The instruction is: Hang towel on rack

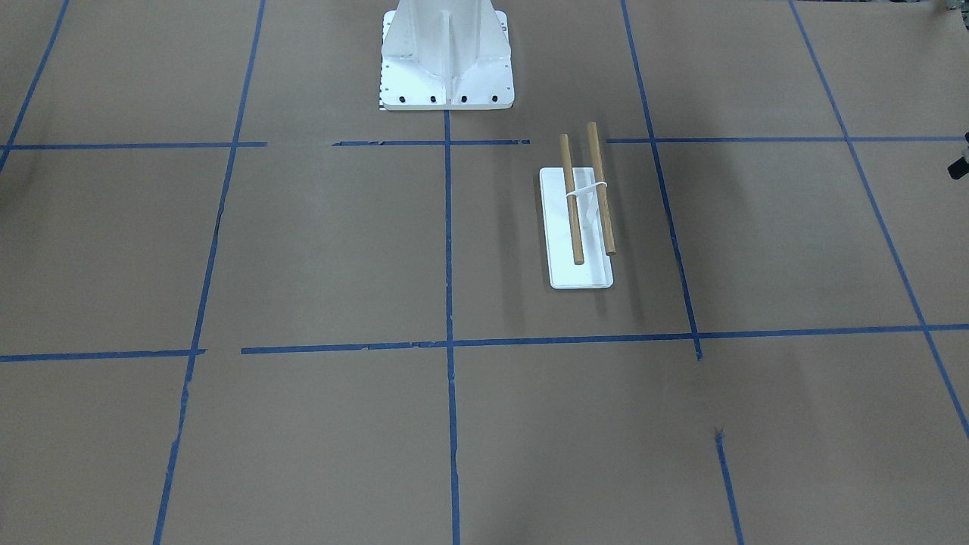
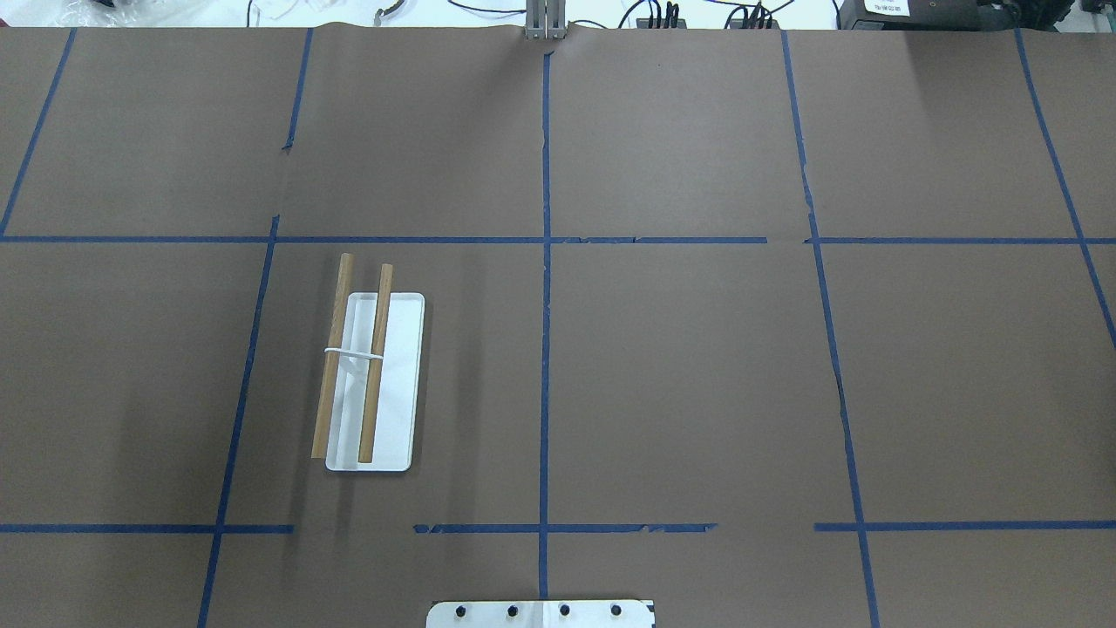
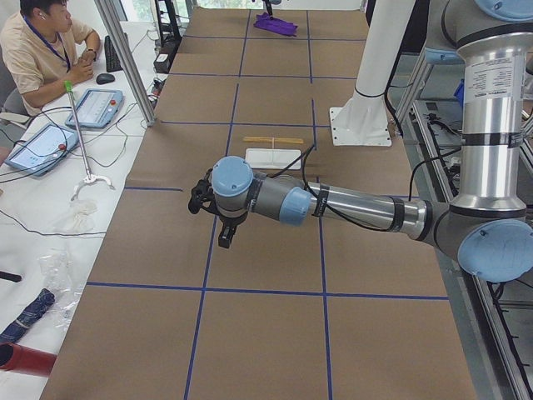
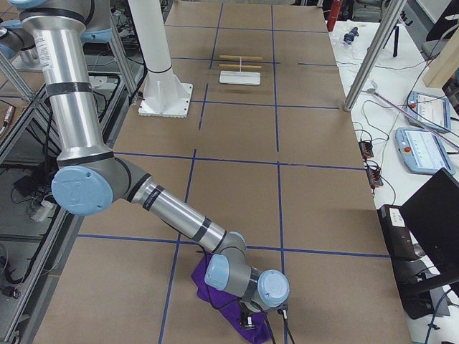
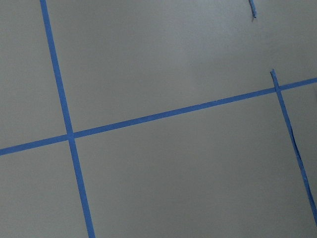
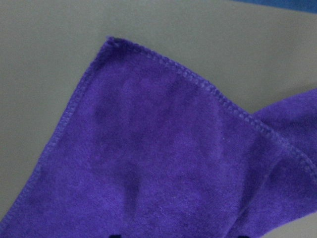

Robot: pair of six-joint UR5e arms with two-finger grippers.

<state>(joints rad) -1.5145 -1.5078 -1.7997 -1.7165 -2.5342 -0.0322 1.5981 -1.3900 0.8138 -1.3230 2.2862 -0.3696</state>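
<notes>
The rack [image 2: 397, 384] has a flat white base and two wooden dowels, and stands left of the centre line; it also shows in the front view [image 1: 579, 269]. The purple towel [image 4: 219, 295] lies crumpled on the table near the right end and fills the right wrist view [image 6: 163, 163]. My right gripper [image 4: 247, 324] hangs just over the towel; its two dark fingertips [image 6: 114, 235] stand wide apart at the frame's bottom edge, so it is open. My left gripper [image 3: 221, 235] hovers over bare table near the left end; it is open.
The big white bolted pedestal [image 1: 447, 68] stands at the robot's side of the table, close to the rack. A seated operator [image 3: 42, 50] and control tablets [image 3: 93, 107] are beside the far edge. Blue tape lines [image 2: 546, 262] cross the brown table.
</notes>
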